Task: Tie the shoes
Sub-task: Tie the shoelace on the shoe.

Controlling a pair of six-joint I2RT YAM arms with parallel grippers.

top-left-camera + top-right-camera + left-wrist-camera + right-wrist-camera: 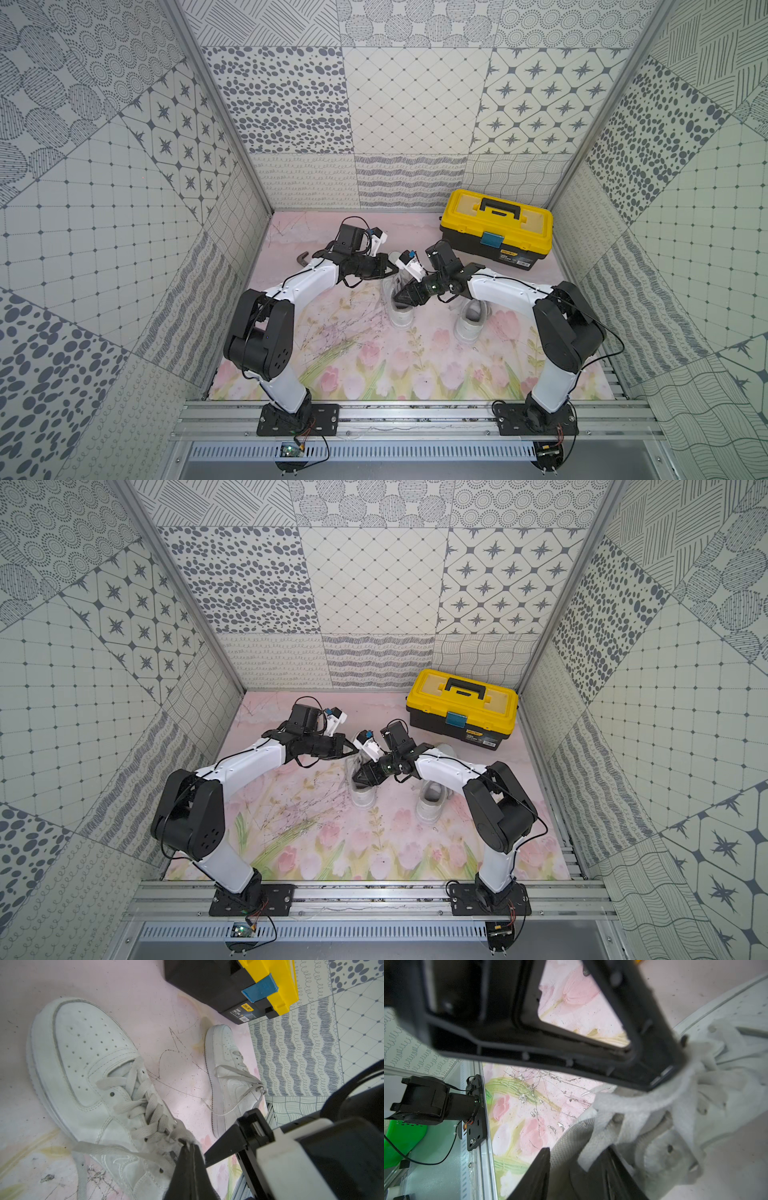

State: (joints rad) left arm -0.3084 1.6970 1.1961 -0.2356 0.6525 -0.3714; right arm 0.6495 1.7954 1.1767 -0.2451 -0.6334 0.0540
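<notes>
Grey-white lace (116,1150) of left shoe (79,1047) — pinched tight in left gripper (188,1146). Right gripper (578,1148) jaws apart — over same shoe.

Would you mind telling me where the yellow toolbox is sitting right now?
In both top views the yellow toolbox stands near the far right corner of the floral mat, just beyond the right-hand shoe.

2 white shoes (401,320), grey-white laces (141,1093) — pink tulip-print mat (353,365) — yellow-and-black toolbox (496,226), blue latch (492,240).
</notes>
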